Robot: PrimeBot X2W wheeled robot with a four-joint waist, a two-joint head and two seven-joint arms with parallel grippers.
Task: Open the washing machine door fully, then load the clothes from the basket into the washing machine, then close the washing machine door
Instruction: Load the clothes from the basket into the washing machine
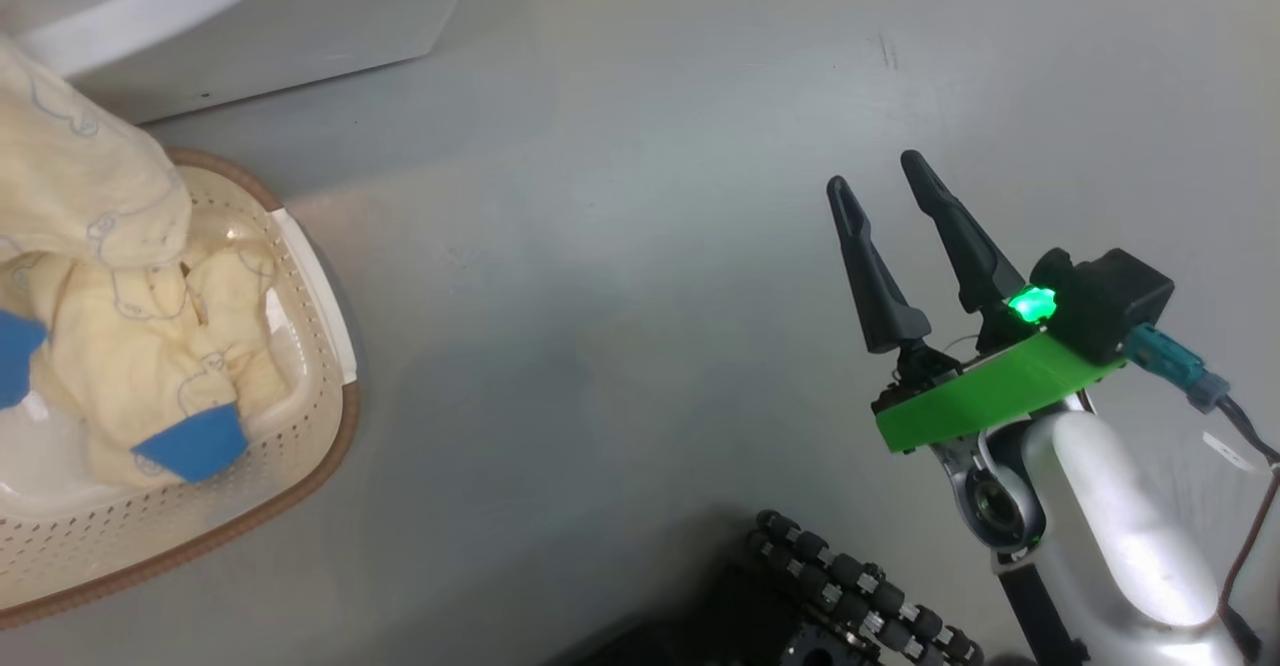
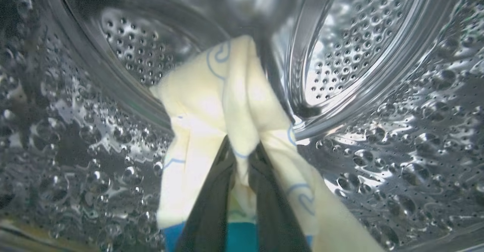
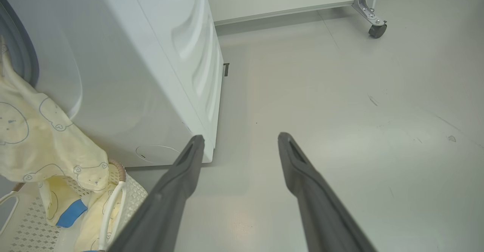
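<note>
My left gripper (image 2: 242,148) is clamped on a cream garment (image 2: 227,93) inside the steel drum (image 2: 397,131) of the washing machine (image 3: 124,74). My right gripper (image 1: 873,172) hangs wide open and empty over the floor (image 1: 650,246), well right of the basket (image 1: 330,436), where more clothes (image 1: 130,336) lie.

Floor (image 1: 640,246) lies open right of basket (image 1: 310,426) and washing machine (image 1: 300,16).

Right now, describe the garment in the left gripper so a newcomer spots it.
Look inside the washing machine, in its perforated steel drum. There the left gripper pinches a cream-yellow garment with blue line prints and a blue edge. The other clothes lie in the basket on the floor.
</note>
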